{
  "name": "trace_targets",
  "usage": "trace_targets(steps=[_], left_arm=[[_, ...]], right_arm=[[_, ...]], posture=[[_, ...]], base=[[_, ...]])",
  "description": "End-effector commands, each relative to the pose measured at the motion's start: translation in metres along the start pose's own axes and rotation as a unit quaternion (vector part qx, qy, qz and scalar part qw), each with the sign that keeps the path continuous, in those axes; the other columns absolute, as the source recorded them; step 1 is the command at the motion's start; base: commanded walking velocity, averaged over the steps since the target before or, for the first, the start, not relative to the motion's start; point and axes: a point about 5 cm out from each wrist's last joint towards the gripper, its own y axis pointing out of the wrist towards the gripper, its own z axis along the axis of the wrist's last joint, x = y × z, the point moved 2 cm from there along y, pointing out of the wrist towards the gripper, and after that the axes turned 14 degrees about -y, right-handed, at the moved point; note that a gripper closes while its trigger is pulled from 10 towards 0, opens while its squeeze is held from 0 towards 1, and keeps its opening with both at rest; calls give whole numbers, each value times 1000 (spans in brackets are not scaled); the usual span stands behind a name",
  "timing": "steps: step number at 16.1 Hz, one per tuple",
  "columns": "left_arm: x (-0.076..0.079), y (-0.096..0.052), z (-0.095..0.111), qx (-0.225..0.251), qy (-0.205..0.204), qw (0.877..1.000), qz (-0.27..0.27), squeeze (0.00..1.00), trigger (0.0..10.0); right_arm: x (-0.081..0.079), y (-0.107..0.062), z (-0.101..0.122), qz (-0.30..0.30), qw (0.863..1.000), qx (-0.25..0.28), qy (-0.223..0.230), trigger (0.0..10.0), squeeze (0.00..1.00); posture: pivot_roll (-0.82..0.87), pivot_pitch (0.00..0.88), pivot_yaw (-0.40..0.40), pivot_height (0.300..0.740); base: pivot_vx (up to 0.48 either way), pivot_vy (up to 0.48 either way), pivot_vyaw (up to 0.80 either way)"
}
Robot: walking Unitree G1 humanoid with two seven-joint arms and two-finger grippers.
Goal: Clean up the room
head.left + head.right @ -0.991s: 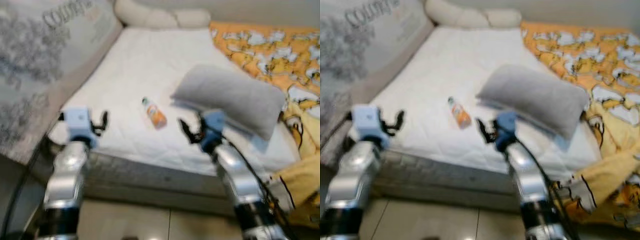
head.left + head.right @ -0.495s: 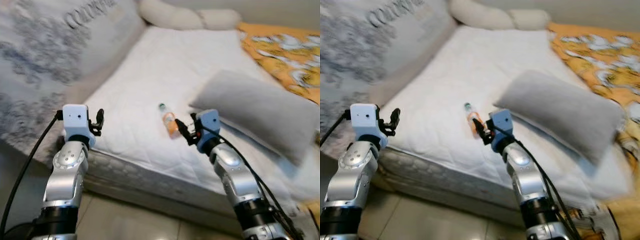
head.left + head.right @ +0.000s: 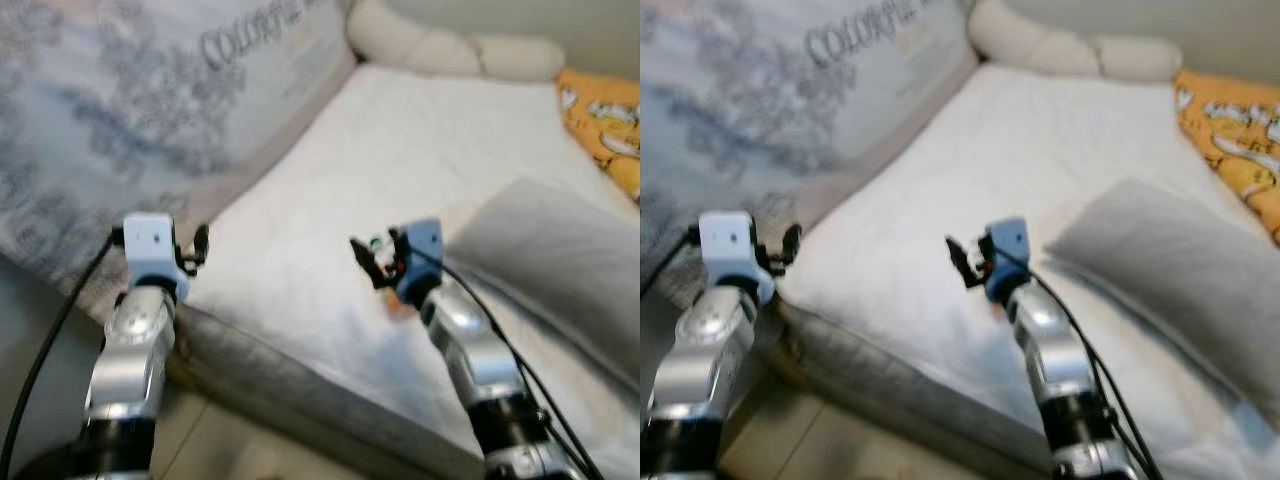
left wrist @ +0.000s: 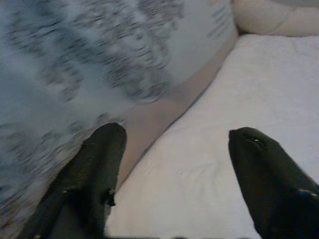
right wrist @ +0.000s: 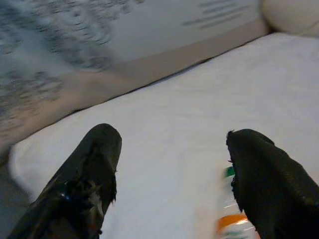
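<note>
Right pincer (image 3: 368,262) hovered low over the white mattress (image 3: 440,150), its two black fingers (image 5: 94,169) spread wide with nothing between them; the small bottle (image 5: 230,209), green-capped with an orange band, lay on its side on the bed just beside and partly behind that pincer, near the grey pillow (image 3: 1170,260); the left pincer (image 3: 197,248) hung at the bed's near edge, likewise spread wide and holding nothing; a printed blanket (image 3: 120,110) draped the bed's left side. The bottle looked light, stiff and smooth, likely to roll on the soft bedding; a hold across its middle, fingers square to its length, seemed the safest, since the cap end was narrow and the plastic could slip.
</note>
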Motion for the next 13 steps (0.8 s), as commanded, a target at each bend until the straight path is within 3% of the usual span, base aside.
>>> trace_targets(steps=[1, 3, 5, 8, 13], left_arm=[[7, 1, 3, 5, 2, 1000, -10, 1000, 10000], [6, 1, 3, 3, 10, 1000, -13, 1000, 10000], [13, 1, 6, 6, 23, 998, -52, 1000, 10000], [28, -7, 0, -34, 84, 981, -169, 1000, 10000], [29, -12, -6, -76, 100, 966, -226, 1000, 10000]], right_arm=[[6, -1, 2, -6, 1000, 2, -10, 10000, 1000], [4, 0, 3, -6, 1000, 2, -13, 10000, 1000], [10, 0, 6, -17, 1000, -1, 9, 10000, 1000], [23, -1, -15, -21, 993, -117, -28, 10000, 1000], [25, -6, -29, -22, 981, -194, -7, 10000, 1000]], posture=[[121, 0, 46, 740], [122, 0, 48, 740], [121, 0, 50, 740], [118, 0, 54, 740], [119, 0, 59, 740]], base=[[450, 0, 0], [420, 0, 0], [0, 0, 0], [0, 0, 0], [0, 0, 0]])
